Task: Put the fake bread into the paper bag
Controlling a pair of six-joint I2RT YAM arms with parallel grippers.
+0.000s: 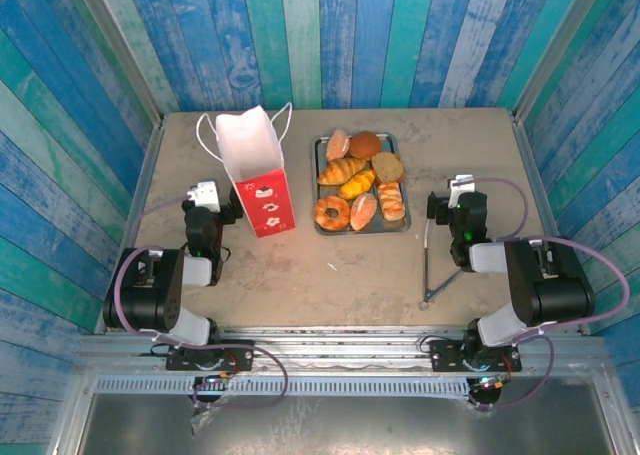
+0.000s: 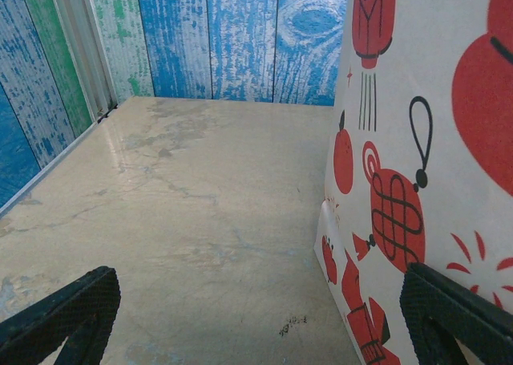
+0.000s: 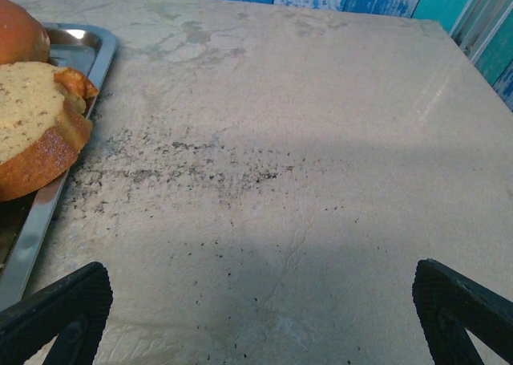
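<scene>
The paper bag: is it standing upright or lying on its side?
Upright. The paper bag stands on its bottom on the table, left of the tray, with its white mouth open upward.

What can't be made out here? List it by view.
- Top view: inside of the paper bag, hidden by its own white walls; the tongs, too thin to show detail.
- Left wrist view: the paper bag's top and handles, cut off by the upper edge.
- Right wrist view: most of the tray and sliced loaf, cut off by the left edge.
</scene>
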